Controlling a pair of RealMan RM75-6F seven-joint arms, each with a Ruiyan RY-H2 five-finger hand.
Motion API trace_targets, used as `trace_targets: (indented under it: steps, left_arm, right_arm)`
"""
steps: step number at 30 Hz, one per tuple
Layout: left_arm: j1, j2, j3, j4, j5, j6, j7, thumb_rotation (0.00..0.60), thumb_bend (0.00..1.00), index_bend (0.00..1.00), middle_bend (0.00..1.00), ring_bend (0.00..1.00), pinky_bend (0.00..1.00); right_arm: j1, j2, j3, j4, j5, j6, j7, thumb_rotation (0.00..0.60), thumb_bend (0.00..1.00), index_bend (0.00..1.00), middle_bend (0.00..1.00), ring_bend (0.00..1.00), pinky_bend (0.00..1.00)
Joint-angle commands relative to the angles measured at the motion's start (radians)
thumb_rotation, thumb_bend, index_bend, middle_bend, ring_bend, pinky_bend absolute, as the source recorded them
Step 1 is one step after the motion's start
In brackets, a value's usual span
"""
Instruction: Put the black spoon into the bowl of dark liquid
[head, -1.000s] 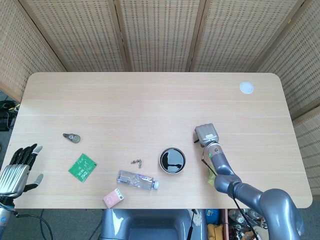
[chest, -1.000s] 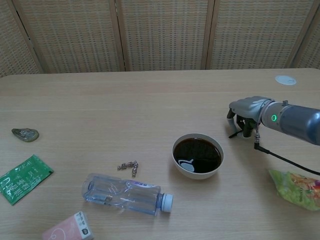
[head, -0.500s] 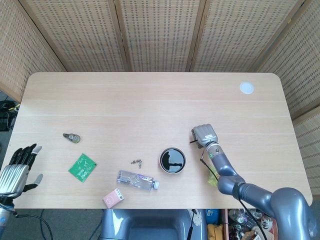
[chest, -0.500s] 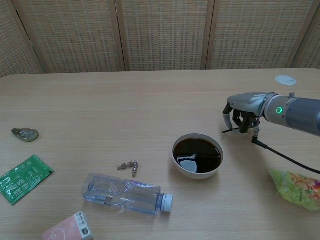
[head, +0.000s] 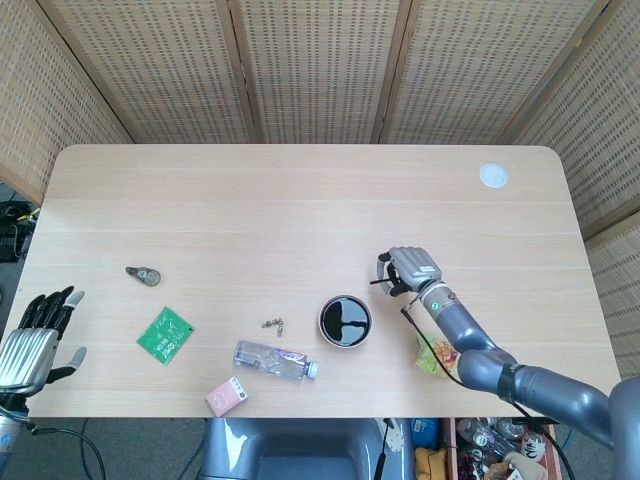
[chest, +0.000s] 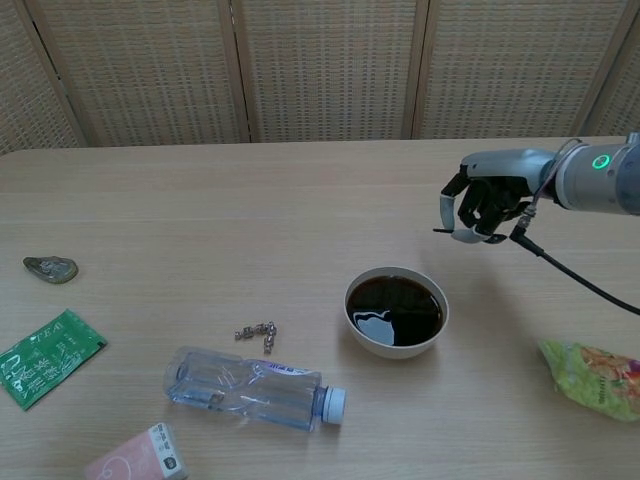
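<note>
Right hand (chest: 482, 205) has lifted off the tabletop (chest: 300, 200) w/ fingers curled round the black spoon (head: 379, 281), now up-right of the bowl of dark liquid (chest: 396, 311) in chest view. Pickup looks done; carry over the bowl & lower is left. Left hand (head: 35, 340) idle, fingers apart, lower-left of head view.

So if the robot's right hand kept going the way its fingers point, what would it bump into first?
Probably the table, just beyond the bowl. The right hand, holding the black spoon, points down and leftward, seemingly raised above the tabletop, though depth is unclear.
</note>
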Motion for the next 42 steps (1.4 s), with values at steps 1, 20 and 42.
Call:
trace_targets:
  steps: [1,20,42]
  left_arm:
    - [0.0,0.001,0.0,-0.002,0.0,0.001,0.002,0.6,0.37,0.0,0.0,0.0,0.0]
    - [0.003,0.014,0.0,-0.019,0.008,0.014,0.012,0.6,0.37,0.0,0.0,0.0,0.0]
    - [-0.023,0.101,-0.044,-0.086,0.037,0.064,0.052,0.6,0.37,0.0,0.0,0.0,0.0]
  right_arm:
    - [-0.022,0.058,0.031,-0.077,-0.007,-0.043,0.083,0.6,0.64,0.71,0.86,0.88,1.0]
    - [-0.139,0.163,0.23,-0.318,-0.107,-0.324,0.585,0.6,0.67,0.73,0.87,0.88,1.0]
    - [-0.159,0.01,0.245,-0.248,-0.189,-0.323,0.706,0.6,0.68,0.73,0.88,0.88,1.0]
